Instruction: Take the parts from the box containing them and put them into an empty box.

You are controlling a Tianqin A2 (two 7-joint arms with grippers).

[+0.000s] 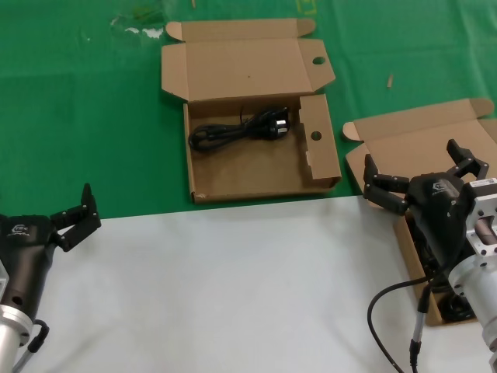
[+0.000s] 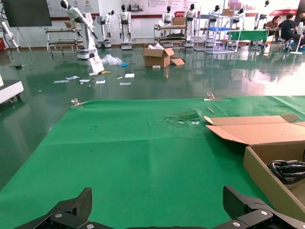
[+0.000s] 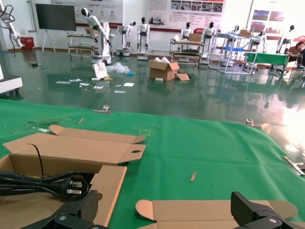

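The holed box lies open on the green cloth with one black power cord inside. The plain box with the ear tab lies open at the right. My right arm hides most of its inside, and dark cords show at its near end. My right gripper is open and empty above this box. My left gripper is open and empty at the near left, over the edge between white and green. The right wrist view shows the right gripper, the plain lid and the cord.
A white sheet covers the near part of the table and green cloth the far part. The left wrist view shows the left gripper over bare green cloth, with the holed box off to one side. A small scrap lies far right.
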